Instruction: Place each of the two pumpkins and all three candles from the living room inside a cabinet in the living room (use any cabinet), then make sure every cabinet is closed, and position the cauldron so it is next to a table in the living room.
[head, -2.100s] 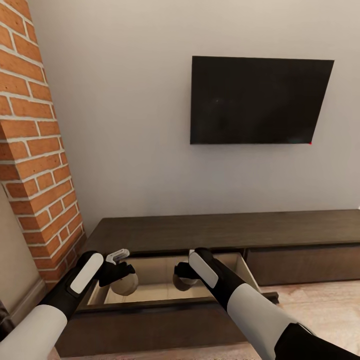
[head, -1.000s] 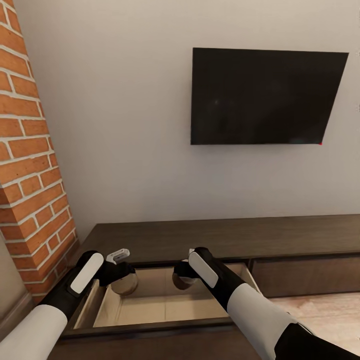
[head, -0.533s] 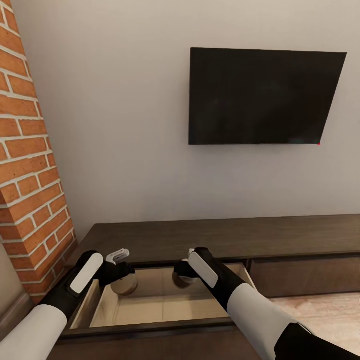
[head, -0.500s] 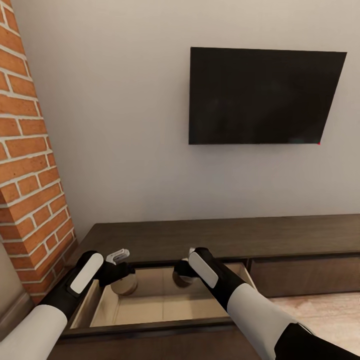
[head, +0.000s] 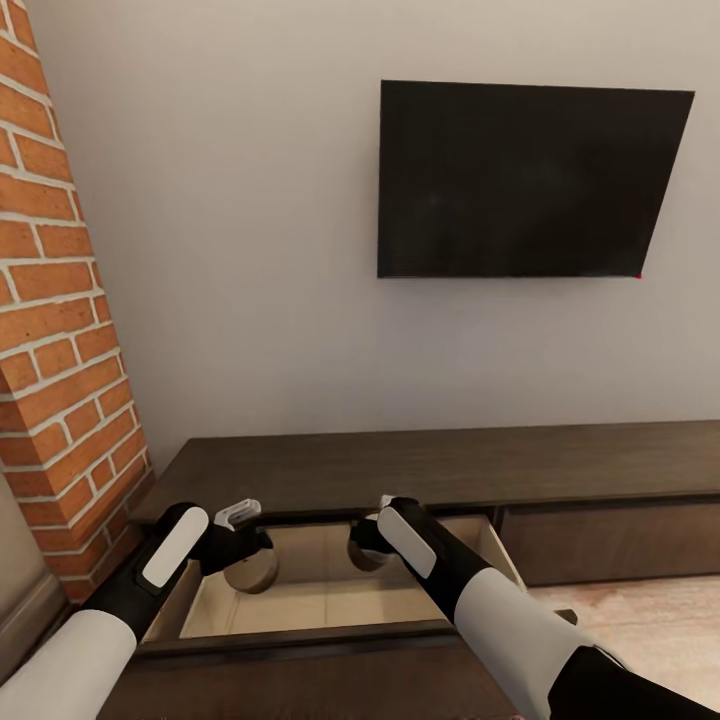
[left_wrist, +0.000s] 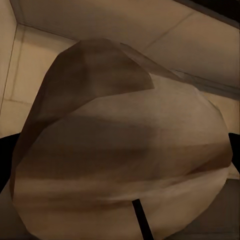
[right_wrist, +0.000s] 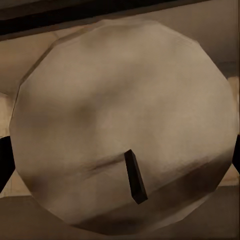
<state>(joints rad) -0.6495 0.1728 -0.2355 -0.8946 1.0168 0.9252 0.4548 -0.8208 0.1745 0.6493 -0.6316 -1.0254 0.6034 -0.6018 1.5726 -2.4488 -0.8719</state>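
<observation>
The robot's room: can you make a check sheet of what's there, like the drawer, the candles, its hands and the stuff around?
Surface: cabinet top bare; its drawer pulled open, pale inside.
Job's things: one candle in the left gripper, another candle in the right, both over the open drawer.
Clutter: nothing seen.
Grippers: left gripper shut on its candle; right gripper shut on its candle.
Cables: nothing seen.
Surroundings: dark TV on the grey wall, brick column at left, wood floor.
</observation>
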